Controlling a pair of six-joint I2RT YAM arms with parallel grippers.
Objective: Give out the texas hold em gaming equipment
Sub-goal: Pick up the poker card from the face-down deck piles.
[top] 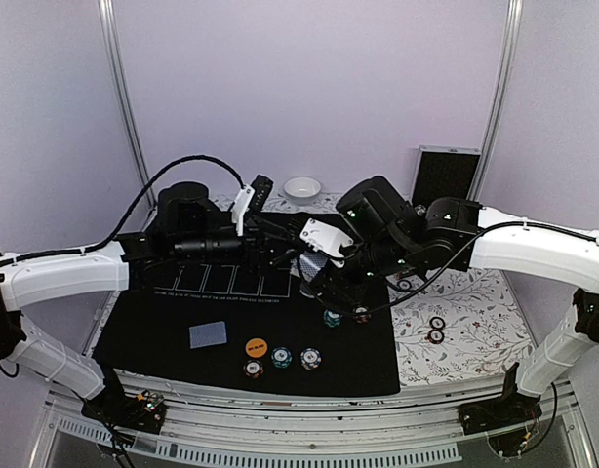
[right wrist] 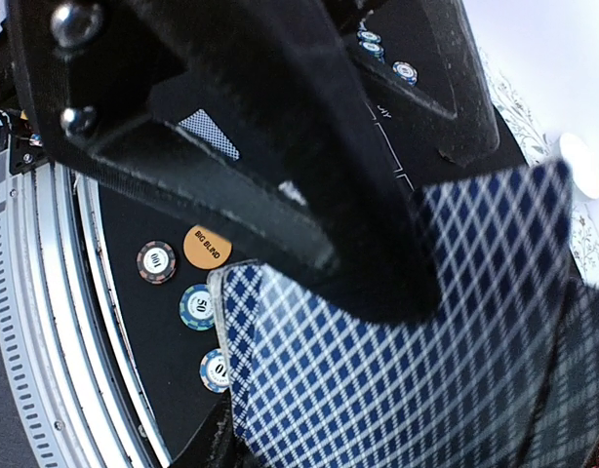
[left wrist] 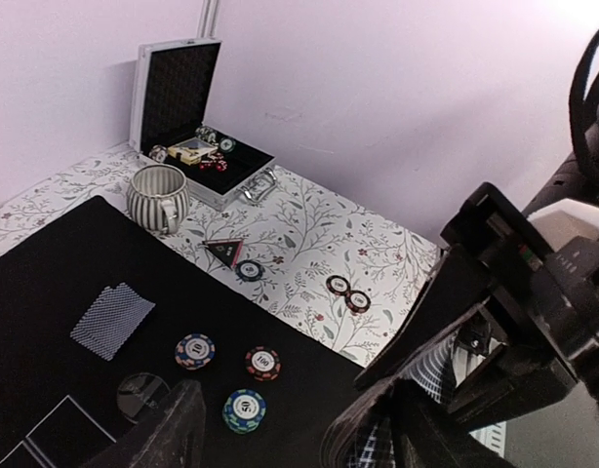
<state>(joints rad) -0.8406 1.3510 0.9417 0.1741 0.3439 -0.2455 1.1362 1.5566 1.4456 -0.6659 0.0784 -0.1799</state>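
The right gripper is clenched on a stack of blue diamond-backed playing cards, held above the middle of the black felt mat. The left gripper sits just beside the stack, jaws spread. Crowded this closely, the fingers could knock together. A pull could also drag several cards loose, and they would scatter onto the edge-striped poker chips near the mat's near edge.

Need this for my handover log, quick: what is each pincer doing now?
Left pincer: open, holding nothing.
Right pincer: closed on the blue diamond-patterned playing cards.
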